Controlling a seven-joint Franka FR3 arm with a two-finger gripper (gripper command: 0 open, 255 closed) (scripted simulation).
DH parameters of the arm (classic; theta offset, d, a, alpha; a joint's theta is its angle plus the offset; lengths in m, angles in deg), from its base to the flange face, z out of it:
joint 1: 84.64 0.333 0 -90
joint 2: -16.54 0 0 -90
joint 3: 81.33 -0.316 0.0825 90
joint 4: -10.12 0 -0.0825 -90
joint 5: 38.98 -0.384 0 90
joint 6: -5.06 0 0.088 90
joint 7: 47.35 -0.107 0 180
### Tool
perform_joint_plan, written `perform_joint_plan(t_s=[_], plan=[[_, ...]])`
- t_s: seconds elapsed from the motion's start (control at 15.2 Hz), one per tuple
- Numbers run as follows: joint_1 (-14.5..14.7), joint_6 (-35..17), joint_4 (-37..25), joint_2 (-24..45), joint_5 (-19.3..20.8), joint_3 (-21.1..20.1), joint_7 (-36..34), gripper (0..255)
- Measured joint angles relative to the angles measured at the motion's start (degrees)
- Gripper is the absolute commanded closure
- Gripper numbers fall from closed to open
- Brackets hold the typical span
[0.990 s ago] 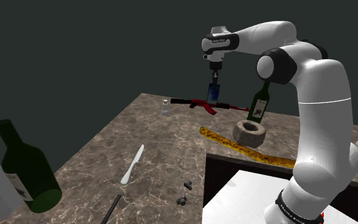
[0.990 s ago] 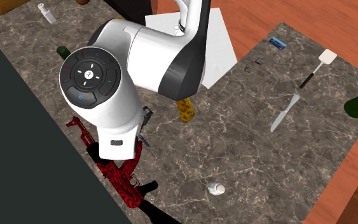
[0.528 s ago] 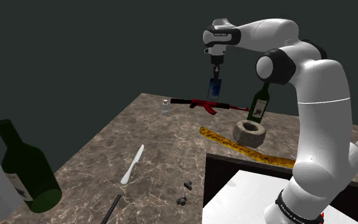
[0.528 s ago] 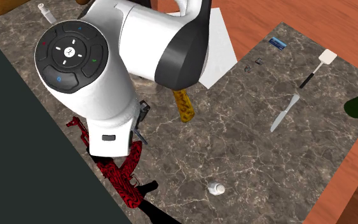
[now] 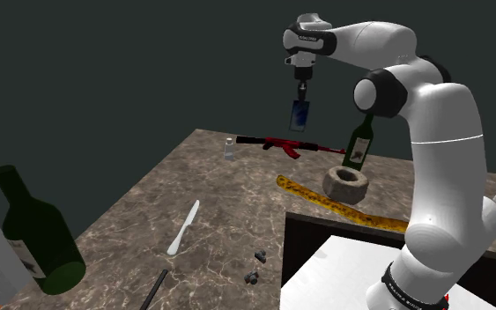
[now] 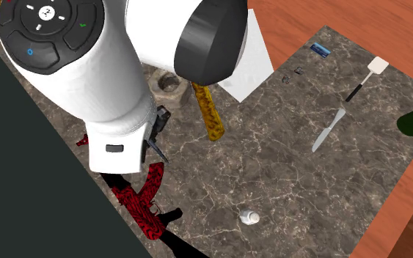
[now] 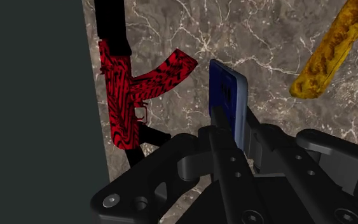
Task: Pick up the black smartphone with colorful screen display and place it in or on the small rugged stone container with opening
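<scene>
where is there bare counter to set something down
The widest bare stretch of counter lies between the white knife, the shaker and the yellow patterned stick. It is crowded at the far edge: red rifle, green bottle and stone container sit close together. The end effector holds the smartphone high above that edge.

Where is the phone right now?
In the shoulder view, the black smartphone with a blue screen hangs in the black gripper, up in the air near the red-and-black rifle.

Home, marble counter (image 5: 228,202), wine bottle (image 5: 358,145), wooden floor (image 6: 329,11)
</scene>
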Motion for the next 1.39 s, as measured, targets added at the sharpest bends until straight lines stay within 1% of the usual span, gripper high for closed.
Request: perform_joint_plan(t_s=[0.07,0.2,0.26,0.66,1.06,1.39], plan=[[0.3,-0.5,2.3,-1.8,0.4,0.2,0.1,255],[1.6,-3.6,11.6,-8.2,1.9,0.6,-0.1,255],[2.0,-4.3,15.3,-11.3,2.7,0.9,0.1,255],[3.2,-7.5,33.3,-26.6,7.1,1.5,-0.1,255],[3.0,-6.6,45.3,-40.1,11.1,1.2,-0.8,255],[1.6,-4.8,53.3,-50.5,14.2,1.3,0.1,255]])
